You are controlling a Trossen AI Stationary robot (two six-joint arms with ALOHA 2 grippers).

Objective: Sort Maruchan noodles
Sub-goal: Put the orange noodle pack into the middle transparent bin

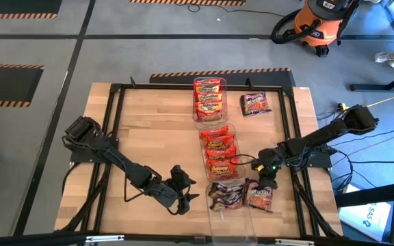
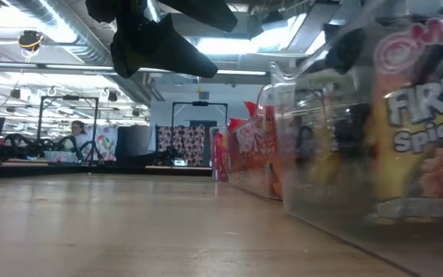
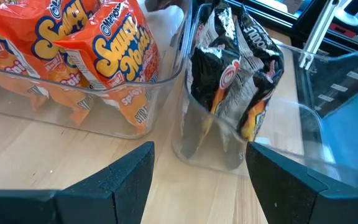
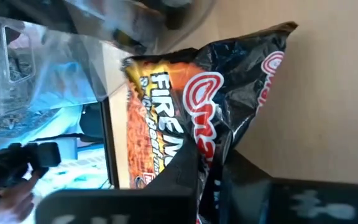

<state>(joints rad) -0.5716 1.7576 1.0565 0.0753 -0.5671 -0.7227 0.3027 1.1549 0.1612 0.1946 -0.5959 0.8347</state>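
Observation:
Three clear bins stand in a row down the table's middle. The far bin point(image 1: 209, 100) holds red-yellow packets, the middle bin point(image 1: 219, 147) orange-red ones point(image 3: 98, 50), and the near bin point(image 1: 228, 196) dark ones point(image 3: 232, 74). One dark packet point(image 1: 256, 103) lies flat on the table, right of the far bin. My right gripper point(image 1: 268, 182) is shut on another dark packet point(image 1: 260, 198), just right of the near bin. My left gripper point(image 1: 183, 198) hangs open left of the near bin point(image 3: 197, 180), facing its wall, touching nothing. My right gripper point(image 4: 197, 199) pinches the dark "Fire" packet by its crinkled end point(image 4: 207, 165) between its two fingers, slanting down from the table's far right. The packet reaches away from the fingers beside the near bin's right wall. Whether it rests on the table or is lifted clear, I cannot tell.
A black frame point(image 1: 115, 137) rims the wooden table. The bare wood left of the bins point(image 1: 156, 130) is free. The bins' walls point(image 2: 344, 138) stand close to both grippers. An orange vacuum point(image 1: 320, 24) and cables lie on the floor beyond the table.

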